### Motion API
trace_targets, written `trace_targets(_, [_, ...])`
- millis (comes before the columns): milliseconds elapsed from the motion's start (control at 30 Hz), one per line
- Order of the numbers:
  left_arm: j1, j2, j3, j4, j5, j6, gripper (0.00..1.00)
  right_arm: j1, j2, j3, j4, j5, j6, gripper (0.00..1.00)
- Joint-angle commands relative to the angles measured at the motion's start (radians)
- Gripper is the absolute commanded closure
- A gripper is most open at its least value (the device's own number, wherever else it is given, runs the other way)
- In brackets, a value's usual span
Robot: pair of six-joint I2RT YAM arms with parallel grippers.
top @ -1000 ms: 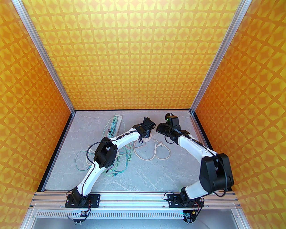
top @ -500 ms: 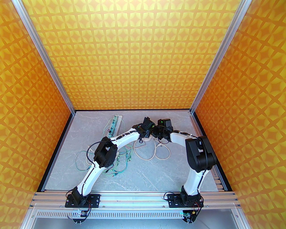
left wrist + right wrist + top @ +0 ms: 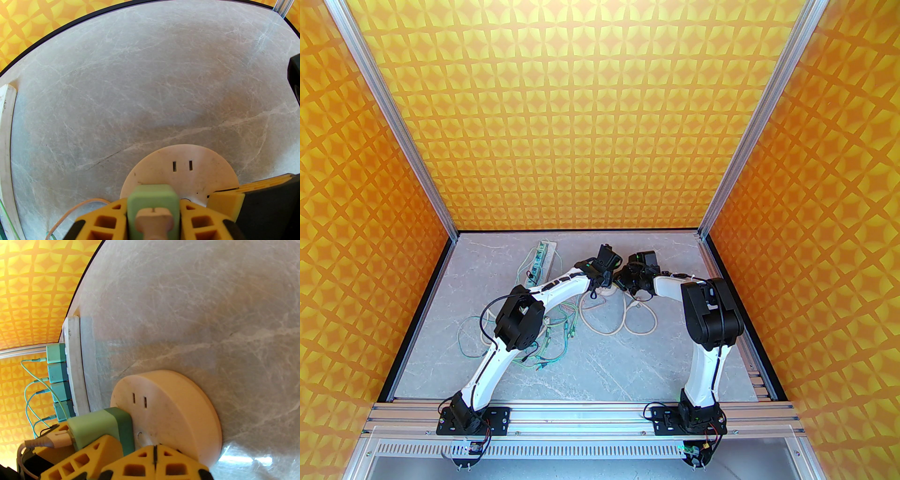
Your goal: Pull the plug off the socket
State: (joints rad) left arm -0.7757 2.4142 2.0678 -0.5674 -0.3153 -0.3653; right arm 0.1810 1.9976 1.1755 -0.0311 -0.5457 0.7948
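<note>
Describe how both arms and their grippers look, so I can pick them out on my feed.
Both the left arm and the right arm have smooth white curved shells, boxy black joint housings and thin black cables looped along them. The left gripper and the right gripper have yellow fingers with square cut-out pockets, mounted on black bodies.

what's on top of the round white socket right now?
Green plug, seated, clamped by left gripper; shut right gripper rests on the socket face. Prongs hidden inside.
</note>
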Motion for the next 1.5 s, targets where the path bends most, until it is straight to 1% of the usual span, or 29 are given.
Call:
trace_targets(0, [0.008, -0.048, -0.017, -0.012, 0.046, -0.002, 0.78, 0.004, 0.053, 0.019, -0.132, 0.066, -0.055, 1.0])
trace_targets(167, [0.042, -0.077, -0.017, -0.017, 0.137, -0.057, 0.78, 0.005, 0.049, 0.019, -0.181, 0.128, -0.074, 1.0])
trace_targets(233, [0.042, -0.094, -0.027, 0.001, 0.138, -0.047, 0.78, 0.003, 0.054, 0.032, -0.2, 0.135, -0.083, 1.0])
trace_targets(300, [0.04, -0.1, -0.025, 0.003, 0.138, -0.03, 0.78, 0.005, 0.076, 0.068, -0.263, 0.14, -0.092, 1.0])
trace_targets(333, [0.036, -0.097, -0.018, -0.001, 0.135, -0.014, 0.8, 0.004, 0.082, 0.077, -0.273, 0.138, -0.091, 1.0])
trace_targets(400, [0.019, -0.078, 0.013, -0.027, 0.101, 0.029, 0.8, 0.004, 0.09, 0.081, -0.279, 0.142, -0.083, 1.0])
trace_targets(500, [0.002, -0.052, 0.045, -0.056, 0.071, 0.055, 0.81, 0.005, 0.093, 0.077, -0.282, 0.154, -0.081, 1.0])
trace_targets(567, [-0.004, -0.046, 0.047, -0.056, 0.058, 0.063, 0.81, 0.005, 0.097, 0.08, -0.291, 0.163, -0.087, 1.0])
trace_targets(667, [-0.024, -0.044, 0.052, -0.055, 0.019, 0.111, 0.81, 0.005, 0.104, 0.086, -0.305, 0.18, -0.094, 1.0])
trace_targets(700, [-0.027, -0.046, 0.052, -0.053, 0.004, 0.119, 0.81, 0.005, 0.107, 0.085, -0.305, 0.18, -0.094, 1.0])
trace_targets(833, [-0.019, -0.064, 0.054, -0.059, 0.001, 0.105, 0.81, 0.005, 0.115, 0.089, -0.308, 0.182, -0.094, 1.0])
trace_targets(933, [0.009, -0.076, 0.044, -0.063, 0.05, 0.052, 0.81, 0.004, 0.117, 0.094, -0.322, 0.198, -0.103, 1.0])
trace_targets(1100, [0.069, -0.092, -0.002, -0.043, 0.199, -0.049, 0.82, 0.005, 0.118, 0.097, -0.331, 0.205, -0.108, 1.0])
trace_targets(1167, [0.075, -0.095, -0.01, -0.036, 0.225, -0.058, 0.82, 0.005, 0.12, 0.099, -0.33, 0.202, -0.108, 1.0])
trace_targets(1200, [0.07, -0.095, -0.009, -0.033, 0.226, -0.042, 0.82, 0.004, 0.122, 0.101, -0.331, 0.2, -0.108, 1.0])
trace_targets(1267, [0.05, -0.087, 0.003, -0.037, 0.195, 0.004, 0.81, 0.005, 0.121, 0.103, -0.33, 0.199, -0.108, 1.0])
trace_targets(1367, [0.005, -0.045, 0.057, -0.083, 0.074, 0.104, 0.81, 0.005, 0.123, 0.105, -0.331, 0.197, -0.108, 1.0])
trace_targets(1467, [-0.014, -0.006, 0.093, -0.116, 0.044, 0.139, 0.81, 0.006, 0.126, 0.107, -0.334, 0.197, -0.108, 1.0])
